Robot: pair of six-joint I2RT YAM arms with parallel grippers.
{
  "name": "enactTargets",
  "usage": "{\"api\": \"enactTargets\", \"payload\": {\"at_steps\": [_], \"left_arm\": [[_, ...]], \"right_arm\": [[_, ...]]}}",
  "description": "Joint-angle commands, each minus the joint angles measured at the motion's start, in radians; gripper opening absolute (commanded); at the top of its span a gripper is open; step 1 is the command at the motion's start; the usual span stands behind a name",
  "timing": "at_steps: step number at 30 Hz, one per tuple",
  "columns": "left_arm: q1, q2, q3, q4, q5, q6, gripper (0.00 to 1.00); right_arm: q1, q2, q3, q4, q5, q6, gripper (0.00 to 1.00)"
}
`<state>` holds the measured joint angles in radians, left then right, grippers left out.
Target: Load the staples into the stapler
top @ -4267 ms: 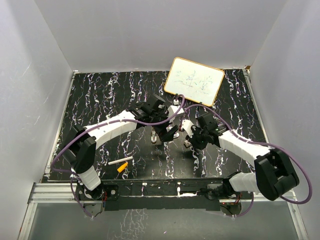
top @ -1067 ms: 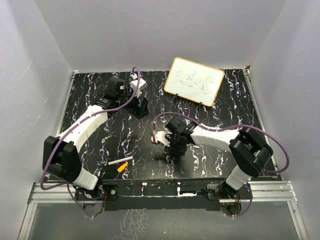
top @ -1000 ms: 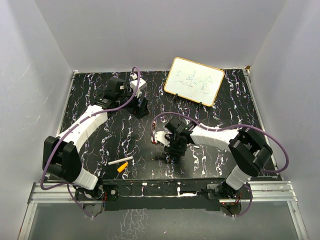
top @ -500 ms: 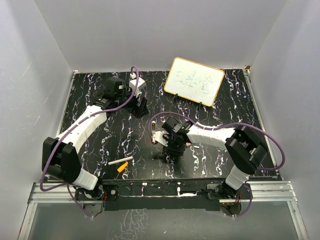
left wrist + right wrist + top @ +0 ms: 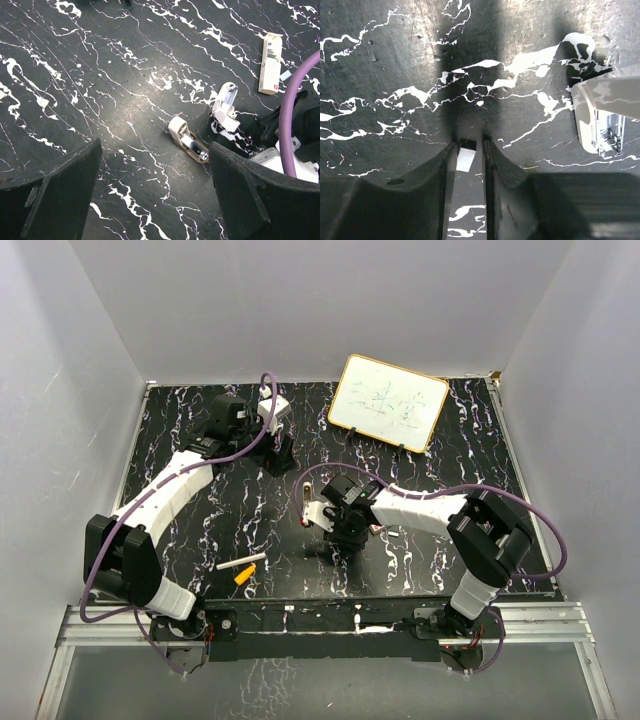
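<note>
Step in hand: staple pickup. My right gripper brackets a white strip, lower centre; whether it is clamped, I cannot tell. My left gripper stands wide, empty. The stapler lies opened, centre-right. Next: align the strip with its channel.

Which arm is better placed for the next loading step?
Right: the right gripper sits low, jaws narrow around a small pale strip, the stapler just beside it. The left gripper hangs open, farther back.

White-veined black table, white stapler
</note>
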<state>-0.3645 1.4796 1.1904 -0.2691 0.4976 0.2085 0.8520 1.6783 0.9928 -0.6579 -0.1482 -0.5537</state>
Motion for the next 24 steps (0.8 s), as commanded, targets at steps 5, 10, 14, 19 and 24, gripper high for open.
{"api": "enactTargets", "payload": {"at_steps": [5,10,14,19,24], "left_arm": [[0.008,-0.059,-0.008,0.002,0.013,0.002,0.85],[0.01,-0.063,-0.006,-0.004,0.01,0.008,0.85],[0.012,-0.064,-0.006,-0.002,0.008,0.008,0.85],[0.012,-0.064,-0.008,-0.001,0.01,0.01,0.85],[0.012,-0.064,-0.007,-0.001,0.01,0.011,0.85]], "right_arm": [[0.008,0.074,-0.033,0.019,0.001,0.005,0.19],[0.007,0.074,-0.012,0.014,0.001,0.022,0.16],[0.007,0.036,-0.008,0.011,-0.008,0.028,0.14],[0.007,0.02,0.014,0.005,-0.018,0.052,0.13],[0.007,0.016,0.024,-0.006,-0.024,0.055,0.17]]}}
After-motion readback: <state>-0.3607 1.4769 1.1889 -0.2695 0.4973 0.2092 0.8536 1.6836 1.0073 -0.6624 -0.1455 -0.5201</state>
